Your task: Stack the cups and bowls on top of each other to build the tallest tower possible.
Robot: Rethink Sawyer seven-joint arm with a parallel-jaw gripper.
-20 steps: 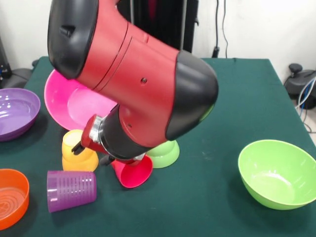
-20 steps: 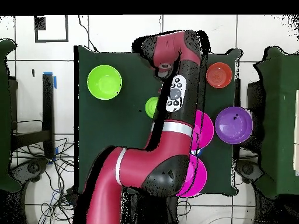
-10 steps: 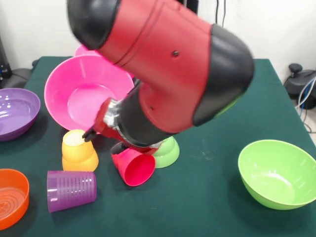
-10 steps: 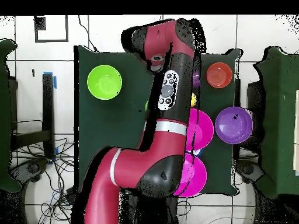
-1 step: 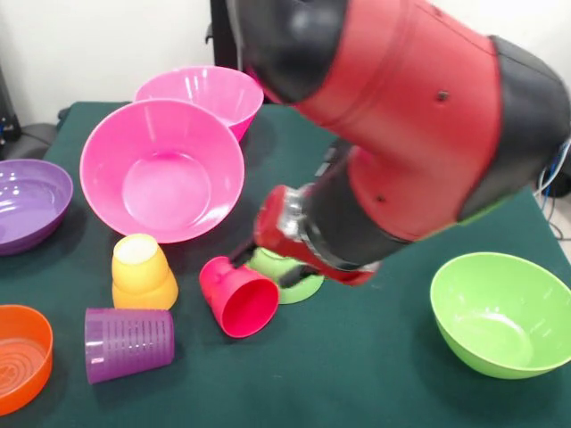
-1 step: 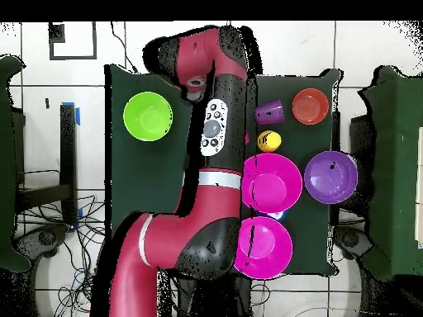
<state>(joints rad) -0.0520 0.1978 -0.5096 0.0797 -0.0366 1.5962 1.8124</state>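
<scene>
My red and black arm [image 5: 401, 134] crosses the middle of the dark green table [image 5: 375, 374]; my gripper [image 5: 268, 267] sits low between the red tapered plastic cup [image 5: 239, 297] and the small green plastic bowl [image 5: 285, 276], and it is spread wide open.

The red tapered plastic cup lies on its side, its mouth turned toward the camera, just beside the small green plastic bowl, which stands upside down behind it. The yellow-orange plastic cup with a stepped base [image 5: 143, 272] stands inverted to the left of the red cup, apart from it. The translucent ridged purple plastic cup [image 5: 129, 344] lies on its side in front of the yellow-orange one.

The shallow orange plastic bowl [image 5: 22, 357] rests upright at the left front edge, and the wide purple plastic bowl [image 5: 27, 205] sits upright behind it. Two large hot pink plastic bowls are tilted toward the camera, the nearer one [image 5: 161, 169] just in front of the farther one [image 5: 201, 94]. The large lime green plastic bowl [image 5: 500, 312] stands upright at the right, well apart from the rest.

In the overhead view, a small patch of blue [image 6: 278, 215] shows between the two pink bowls.
</scene>
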